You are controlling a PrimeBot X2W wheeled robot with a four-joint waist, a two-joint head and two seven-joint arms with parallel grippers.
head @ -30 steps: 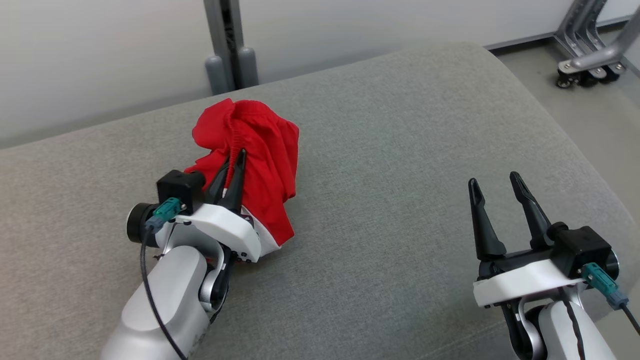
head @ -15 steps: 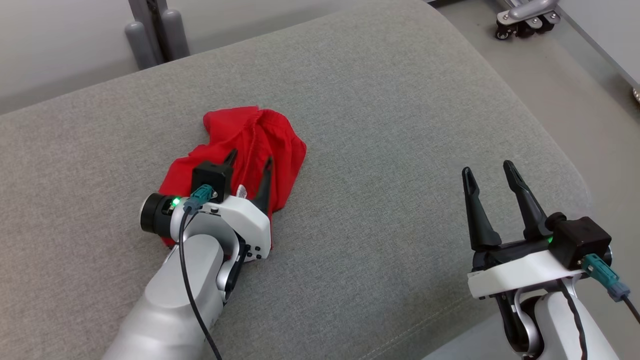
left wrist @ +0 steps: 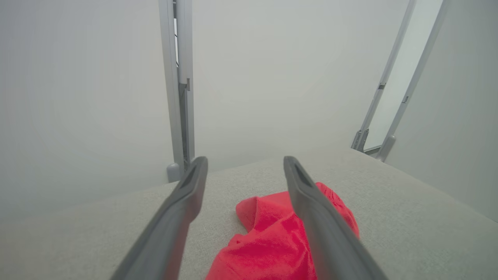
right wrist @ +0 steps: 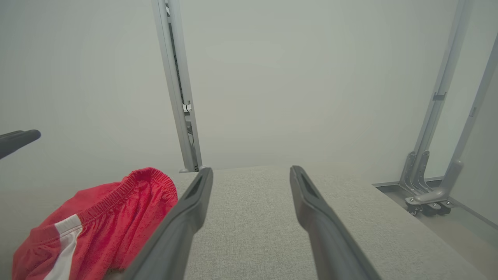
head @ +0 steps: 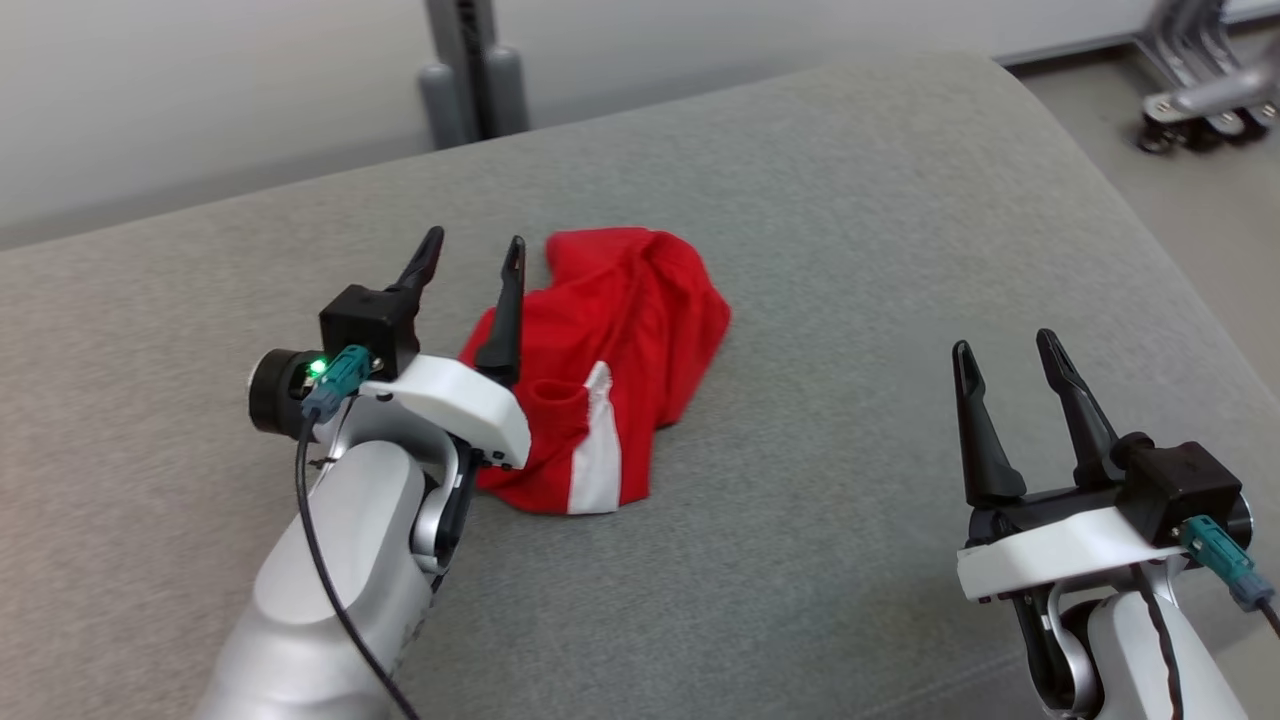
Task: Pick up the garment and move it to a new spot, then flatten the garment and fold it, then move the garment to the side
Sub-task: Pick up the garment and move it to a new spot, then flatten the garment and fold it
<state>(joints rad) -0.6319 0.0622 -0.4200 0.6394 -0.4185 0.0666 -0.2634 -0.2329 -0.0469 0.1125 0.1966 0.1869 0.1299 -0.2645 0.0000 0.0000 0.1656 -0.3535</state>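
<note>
**Head view.** You see the red garment (head: 620, 340) lying crumpled on the grey upholstered surface (head: 860, 250), a little left of centre, with a white stripe on its near part. Your left gripper (head: 476, 237) stands just beside the garment's left edge, its fingers spread wide with nothing between them. Its inner finger crosses the edge of the cloth here, and from this angle you cannot tell whether it touches the fabric. Your right gripper (head: 1005, 341) hovers well apart from the garment, over the near right of the surface, with its fingers likewise spread and empty. A grey post (head: 470, 70) stands behind the surface, and a wheeled metal frame (head: 1190, 100) sits on the floor at upper right.

**Left wrist view.** The garment (left wrist: 268, 241) lies below the two spread fingers, partly behind the right-hand one. No cloth is gripped.

**Right wrist view.** The garment (right wrist: 101, 217) lies at lower left, outside the parted fingers, which frame bare upholstery. A dark fingertip (right wrist: 19, 139) of the left gripper enters at the left edge.
</note>
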